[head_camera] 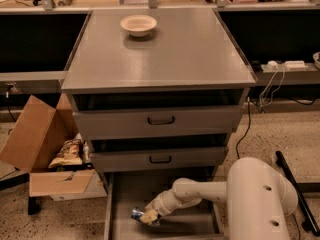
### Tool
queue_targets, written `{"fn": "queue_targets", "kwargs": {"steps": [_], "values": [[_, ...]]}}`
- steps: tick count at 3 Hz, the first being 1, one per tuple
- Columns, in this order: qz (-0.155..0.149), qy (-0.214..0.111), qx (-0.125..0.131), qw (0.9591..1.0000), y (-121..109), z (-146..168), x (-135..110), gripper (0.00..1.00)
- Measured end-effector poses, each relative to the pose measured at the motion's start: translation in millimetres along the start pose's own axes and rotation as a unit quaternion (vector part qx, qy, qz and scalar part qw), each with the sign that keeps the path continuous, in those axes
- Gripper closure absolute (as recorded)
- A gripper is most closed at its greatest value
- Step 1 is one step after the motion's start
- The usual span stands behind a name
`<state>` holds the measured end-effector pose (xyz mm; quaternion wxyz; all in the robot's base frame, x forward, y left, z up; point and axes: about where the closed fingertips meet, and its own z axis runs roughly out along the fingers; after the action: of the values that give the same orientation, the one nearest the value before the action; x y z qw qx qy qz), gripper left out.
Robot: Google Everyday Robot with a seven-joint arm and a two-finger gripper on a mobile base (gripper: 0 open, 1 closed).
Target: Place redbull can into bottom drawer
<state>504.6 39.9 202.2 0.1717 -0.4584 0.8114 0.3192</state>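
The bottom drawer (125, 194) is pulled open at the foot of the grey cabinet, a shallow grey tray. The redbull can (138, 214) is held on its side inside it, towards the front left, with its shiny end pointing left. My gripper (148, 216) reaches down into the drawer from the right on the white arm (200, 190) and sits at the can's right end, holding it.
A beige bowl (138, 24) stands on the cabinet top. The two upper drawers (160, 120) with black handles are shut. An open cardboard box (42, 149) with snack bags stands on the floor at the left. Cables and a power strip (280, 65) are at the right.
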Motion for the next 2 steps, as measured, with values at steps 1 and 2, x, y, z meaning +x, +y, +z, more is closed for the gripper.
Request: {"fn": "queue_targets", "kwargs": {"steps": [1, 2], "values": [[0.028, -0.006, -0.011, 0.9995, -13.1, 12.6, 20.1, 1.00], [0.045, -0.007, -0.016, 0.9988, -20.0, 18.4, 31.5, 1.00]]}}
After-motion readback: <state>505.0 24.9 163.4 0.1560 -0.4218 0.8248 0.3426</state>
